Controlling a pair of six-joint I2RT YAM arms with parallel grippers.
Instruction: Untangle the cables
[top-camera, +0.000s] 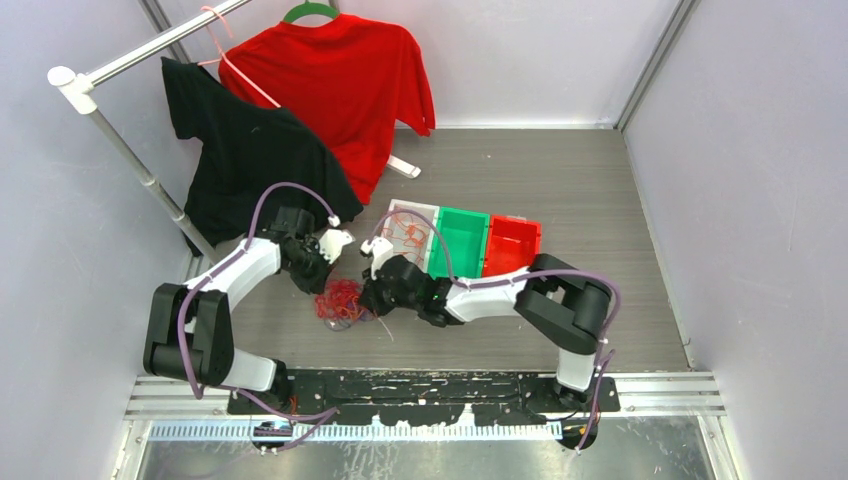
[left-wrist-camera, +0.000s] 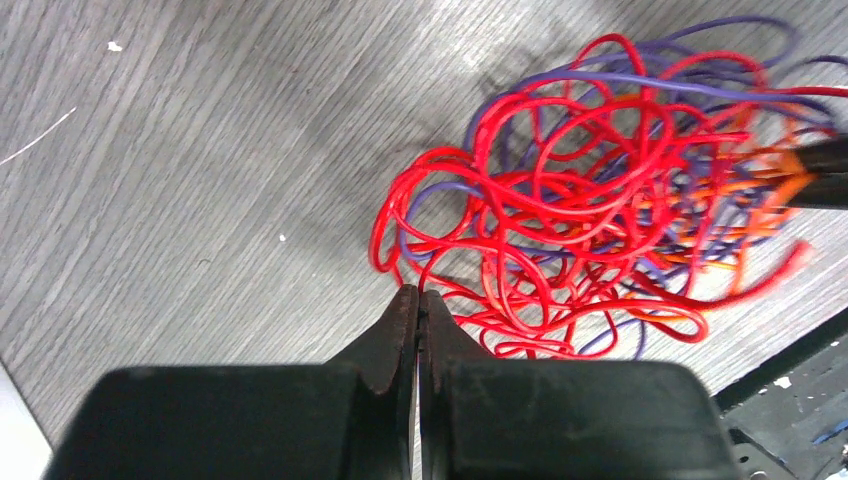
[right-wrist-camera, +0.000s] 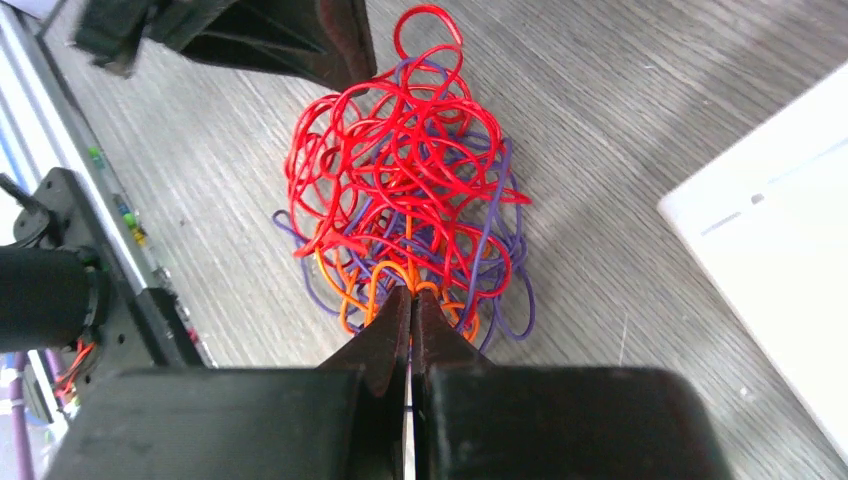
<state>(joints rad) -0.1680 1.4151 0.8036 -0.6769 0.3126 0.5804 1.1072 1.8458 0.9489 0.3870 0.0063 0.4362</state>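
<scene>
Right fingers (right-wrist-camera: 405, 318) pinch orange strands of the cables (right-wrist-camera: 400, 170), tangled on the tabletop (right-wrist-camera: 620, 150), while left fingers (left-wrist-camera: 410, 320) sit clenched at the red edge, so I'd next pull slowly apart.

Grey wood-grain table (top-camera: 600, 200): tangled cables (top-camera: 340, 300) near front edge; white bin (top-camera: 412, 205), green bin (top-camera: 460, 240), red bin (top-camera: 510, 247) side by side behind.

Glossy, smooth plastic-coated cables (left-wrist-camera: 560, 205) lie on a matt wood-grain table (left-wrist-camera: 200, 200) (grey, finely streaked).
</scene>
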